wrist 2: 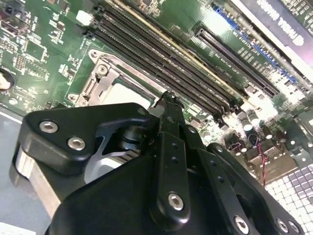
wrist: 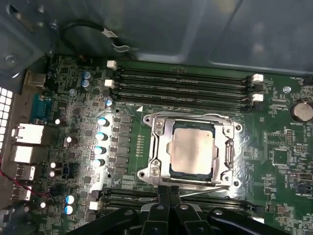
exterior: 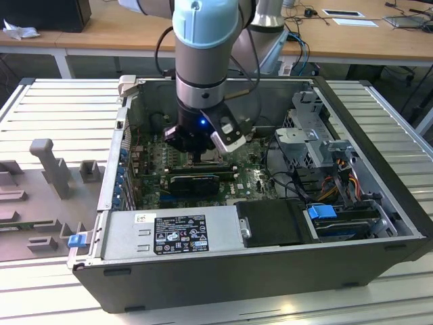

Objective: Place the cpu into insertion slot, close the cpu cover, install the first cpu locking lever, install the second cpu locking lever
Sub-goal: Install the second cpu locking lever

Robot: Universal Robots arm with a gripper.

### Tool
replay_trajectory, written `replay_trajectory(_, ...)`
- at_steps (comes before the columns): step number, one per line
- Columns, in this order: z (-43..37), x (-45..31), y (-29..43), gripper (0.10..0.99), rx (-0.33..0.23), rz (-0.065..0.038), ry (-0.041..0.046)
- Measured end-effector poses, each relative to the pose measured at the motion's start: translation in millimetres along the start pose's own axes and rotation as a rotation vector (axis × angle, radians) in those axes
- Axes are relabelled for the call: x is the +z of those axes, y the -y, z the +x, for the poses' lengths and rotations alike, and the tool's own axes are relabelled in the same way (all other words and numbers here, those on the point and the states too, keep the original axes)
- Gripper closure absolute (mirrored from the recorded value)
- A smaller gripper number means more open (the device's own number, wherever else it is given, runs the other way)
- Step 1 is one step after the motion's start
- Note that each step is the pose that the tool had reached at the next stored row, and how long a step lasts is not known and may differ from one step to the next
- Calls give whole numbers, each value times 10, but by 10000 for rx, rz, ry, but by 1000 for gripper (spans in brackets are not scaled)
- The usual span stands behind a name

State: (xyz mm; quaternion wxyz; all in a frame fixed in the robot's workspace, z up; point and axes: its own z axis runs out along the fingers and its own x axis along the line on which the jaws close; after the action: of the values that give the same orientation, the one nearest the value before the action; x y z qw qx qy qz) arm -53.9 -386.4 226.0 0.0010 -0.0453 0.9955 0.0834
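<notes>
Where the matte silver cpu (wrist: 191, 148) lies flat under its shiny square-holed cpu cover (wrist: 161, 147), I see my black pincer (wrist: 169, 192) pinched together (holding nothing) at the cover's edge.

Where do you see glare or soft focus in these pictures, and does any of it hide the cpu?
In the first wrist view, glare whitens the capacitors beside the socket, while the cpu reads evenly lit within the cpu cover. In the second wrist view, the claw looms large and slightly soft, blocking much of the socket. In the exterior view, the arm shades the motherboard.
</notes>
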Motion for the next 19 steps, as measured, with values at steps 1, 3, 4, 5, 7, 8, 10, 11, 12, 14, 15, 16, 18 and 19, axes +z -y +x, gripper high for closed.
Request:
replay_trajectory(1,9,12,4,980,0,-31,3)
replay_trajectory(3,41,36,8,980,-2,-88,7)
replay_trajectory(4,51,47,10,980,-1,-104,8)
replay_trajectory(5,66,71,13,980,-1,-126,10)
replay_trajectory(7,85,135,22,980,-3,-195,16)
replay_trajectory(8,88,142,26,980,-3,-230,18)
replay_trajectory(10,115,161,64,980,-3,-414,37)
replay_trajectory(11,125,168,77,980,-4,-451,40)
replay_trajectory(12,132,174,86,980,-4,-473,42)
replay_trajectory(14,166,182,109,980,-4,-572,51)
replay_trajectory(15,176,183,112,980,-4,-618,55)
replay_trajectory(16,186,184,115,980,-5,-672,60)
replay_trajectory(18,202,190,122,980,-6,-754,67)
replay_trajectory(19,208,196,125,980,-7,-790,70)
